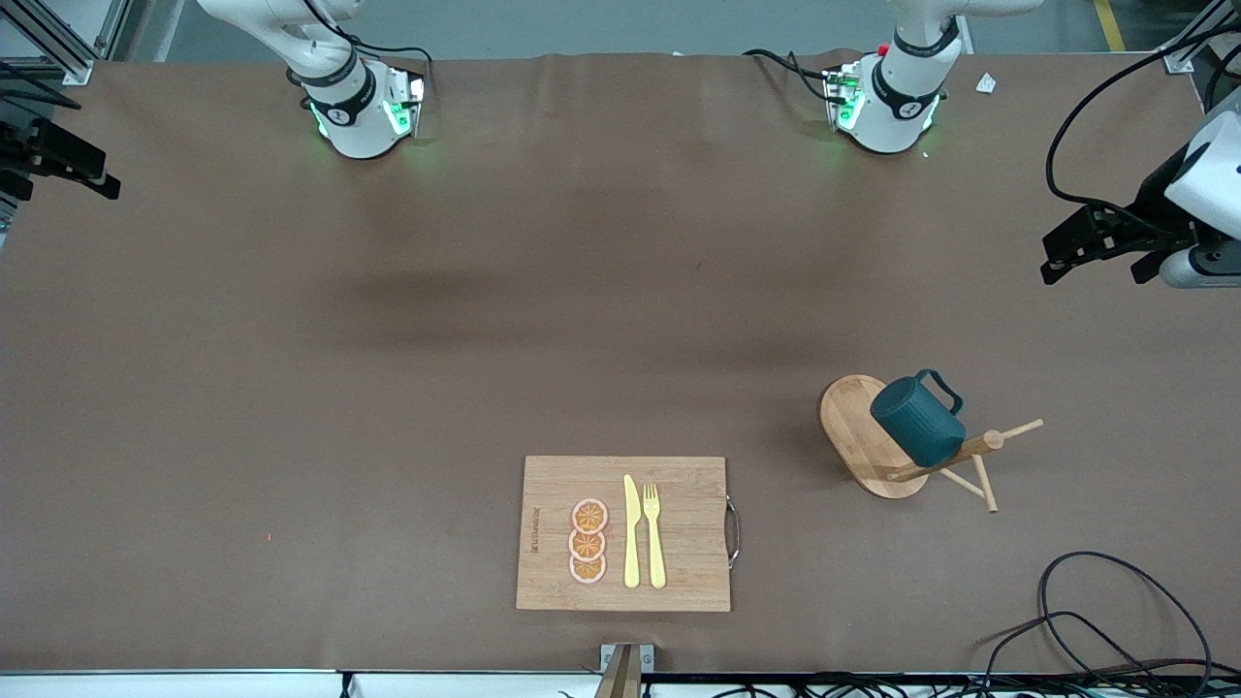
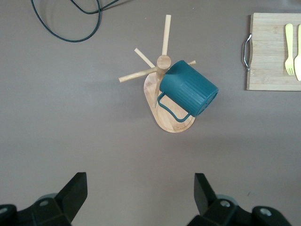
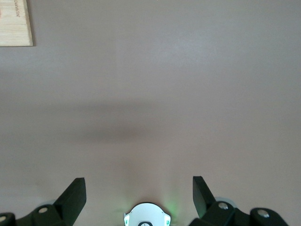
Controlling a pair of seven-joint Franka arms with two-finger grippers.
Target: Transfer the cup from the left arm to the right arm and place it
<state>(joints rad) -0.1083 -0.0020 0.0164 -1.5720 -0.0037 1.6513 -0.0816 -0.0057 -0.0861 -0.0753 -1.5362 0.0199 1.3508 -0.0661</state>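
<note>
The dark teal ribbed cup (image 1: 916, 422) hangs tilted with its mouth over a peg of a wooden mug tree (image 1: 853, 431) toward the left arm's end of the table. In the left wrist view the cup (image 2: 190, 92) and the tree's oval base (image 2: 171, 122) lie well below the camera. My left gripper (image 2: 139, 188) is open and empty, high over bare table beside the tree; it also shows in the front view (image 1: 1052, 257). My right gripper (image 3: 138, 188) is open and empty, high over bare table.
A wooden cutting board (image 1: 679, 485) with a yellow knife, a yellow fork and three orange slices lies near the table's front edge; it also shows in both wrist views (image 2: 268, 52) (image 3: 14, 28). Black cables (image 1: 1096, 620) loop on the table near the mug tree.
</note>
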